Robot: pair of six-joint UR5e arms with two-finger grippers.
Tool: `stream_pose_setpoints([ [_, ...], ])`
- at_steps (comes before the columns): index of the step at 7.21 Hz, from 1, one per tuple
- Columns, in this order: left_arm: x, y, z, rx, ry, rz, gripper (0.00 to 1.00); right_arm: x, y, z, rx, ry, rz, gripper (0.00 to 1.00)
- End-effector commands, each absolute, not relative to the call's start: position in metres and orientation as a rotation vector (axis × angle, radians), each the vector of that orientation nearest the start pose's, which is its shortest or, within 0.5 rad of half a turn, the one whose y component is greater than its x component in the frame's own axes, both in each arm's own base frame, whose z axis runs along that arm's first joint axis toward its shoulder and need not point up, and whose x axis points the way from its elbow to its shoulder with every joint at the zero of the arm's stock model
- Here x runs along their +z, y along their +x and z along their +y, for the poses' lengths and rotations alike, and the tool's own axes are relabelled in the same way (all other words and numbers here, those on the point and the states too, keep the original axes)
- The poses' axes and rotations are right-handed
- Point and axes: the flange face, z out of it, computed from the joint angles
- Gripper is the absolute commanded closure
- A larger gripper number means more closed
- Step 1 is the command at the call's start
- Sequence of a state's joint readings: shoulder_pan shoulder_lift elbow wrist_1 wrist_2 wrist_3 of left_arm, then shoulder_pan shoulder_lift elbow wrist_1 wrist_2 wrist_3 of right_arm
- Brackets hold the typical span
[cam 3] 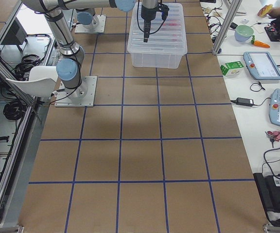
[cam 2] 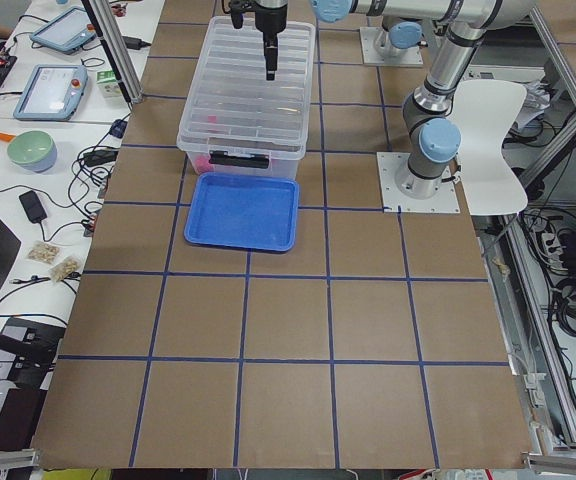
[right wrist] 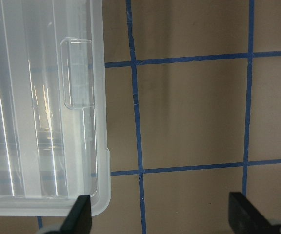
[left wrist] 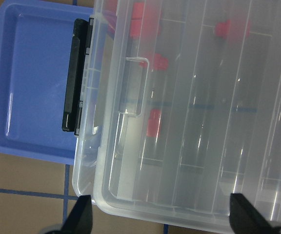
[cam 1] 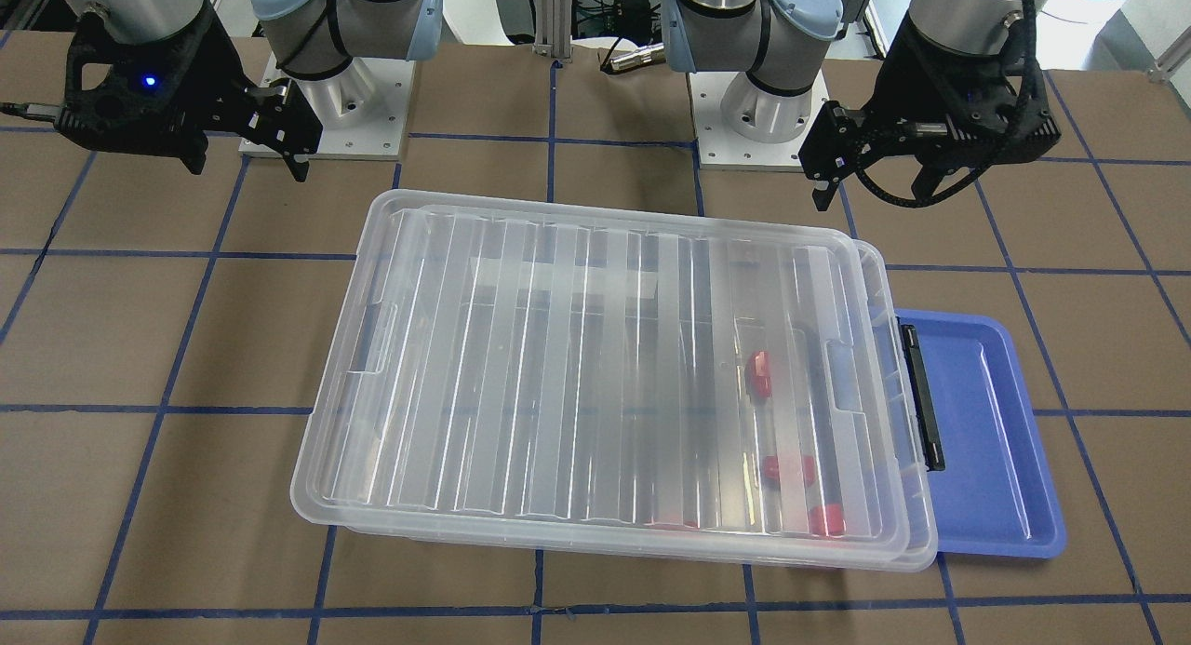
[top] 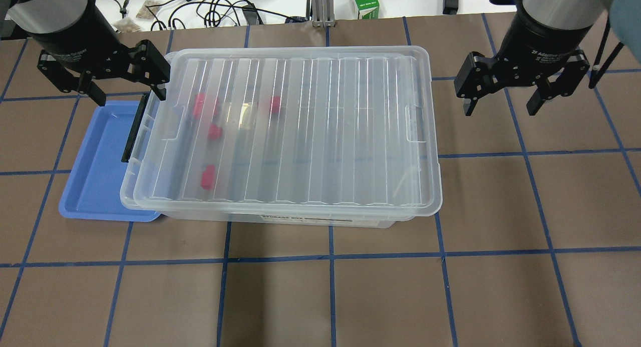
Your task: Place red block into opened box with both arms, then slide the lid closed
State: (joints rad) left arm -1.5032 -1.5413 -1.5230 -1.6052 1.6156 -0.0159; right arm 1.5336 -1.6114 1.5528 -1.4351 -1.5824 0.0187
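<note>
The clear box (top: 300,220) stands mid-table with its ridged lid (top: 310,131) lying over it, shifted slightly towards my right, so a thin strip of rim shows at the black latch (top: 132,131) end. Several red blocks (top: 208,177) (cam 1: 789,468) (left wrist: 153,122) show blurred through the lid near that end. My left gripper (top: 129,94) (cam 1: 875,194) (left wrist: 162,219) hovers open above the latch end, holding nothing. Past the opposite end of the lid (right wrist: 48,122), my right gripper (top: 501,109) (cam 1: 247,166) (right wrist: 162,219) hangs open and empty over bare table.
A flat blue tray (top: 95,171) (cam 1: 986,440) lies against the box's latch end, partly under it. A green carton (top: 364,1) and cables sit beyond the table's far edge. Brown table with blue grid lines stretches in front of the box.
</note>
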Motion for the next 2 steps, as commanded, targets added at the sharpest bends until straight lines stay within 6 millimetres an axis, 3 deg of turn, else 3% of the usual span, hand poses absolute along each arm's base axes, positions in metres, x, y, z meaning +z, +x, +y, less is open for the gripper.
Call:
stream_pose_setpoints([
  [1, 0.5179, -0.0972, -0.4919, -0.053, -0.127, 3.092, 0.00, 0.4934, 0.1183, -0.4681, 0.155, 0.067, 3.150, 0.00],
  [2, 0.5179, -0.0972, -0.4920, -0.053, -0.127, 3.092, 0.00, 0.4949, 0.1179, -0.4679, 0.148, 0.062, 3.155, 0.00],
])
